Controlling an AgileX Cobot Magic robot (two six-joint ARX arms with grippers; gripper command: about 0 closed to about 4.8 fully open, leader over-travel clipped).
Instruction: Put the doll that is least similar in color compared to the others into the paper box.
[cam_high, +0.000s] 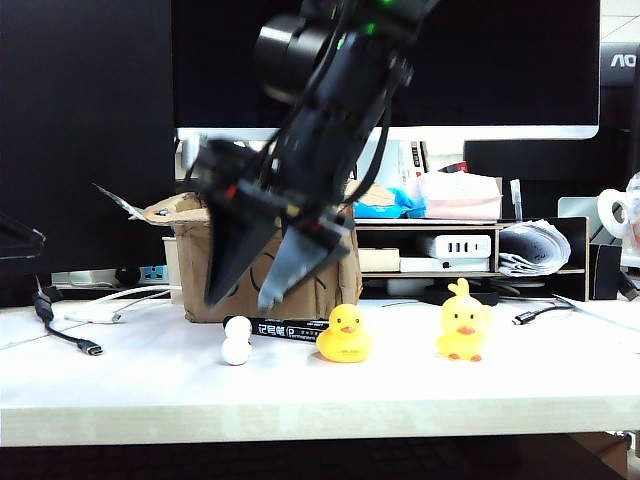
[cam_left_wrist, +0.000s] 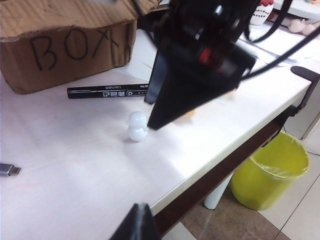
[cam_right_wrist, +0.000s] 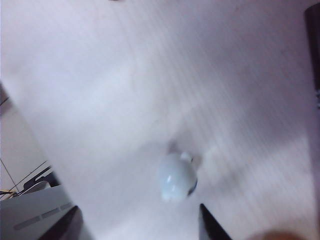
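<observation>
- Exterior view: the right gripper (cam_high: 253, 300) hangs above the white tabletop (cam_high: 150, 385), its two dark fingers splayed apart, empty, their tips pointing down just over the tiny white rounded doll (cam_high: 237, 341). The doll stands upright, long axis vertical, a small ball on a larger one, on the table in front of the brown corrugated paper box (cam_high: 195, 270), touching the end of a black marker pen (cam_high: 290, 329) or just beside it. At the doll's three o'clock sits a yellow rubber duck (cam_high: 345, 335), and farther the same way a yellow chick with a head tuft (cam_high: 464, 323). Only this view shows both yellow toys whole.
- Left wrist view: only here is "BOX" readable on the carton's wall (cam_left_wrist: 70, 47). The doll (cam_left_wrist: 136, 127) stands apart from the pen (cam_left_wrist: 107, 91), the box well beyond it at eleven o'clock. The right arm's dark finger (cam_left_wrist: 192, 85) hides the duck but for an orange sliver. A yellow bin (cam_left_wrist: 270, 170) stands on the floor. Of the left gripper (cam_left_wrist: 136, 225) one dark tip shows; whether its jaws are parted I cannot tell.
- Right wrist view: blurred. The doll (cam_right_wrist: 177, 176) lies between the released fingertips (cam_right_wrist: 207, 222); which way it faces is unclear, perhaps a small nub toward one o'clock.
</observation>
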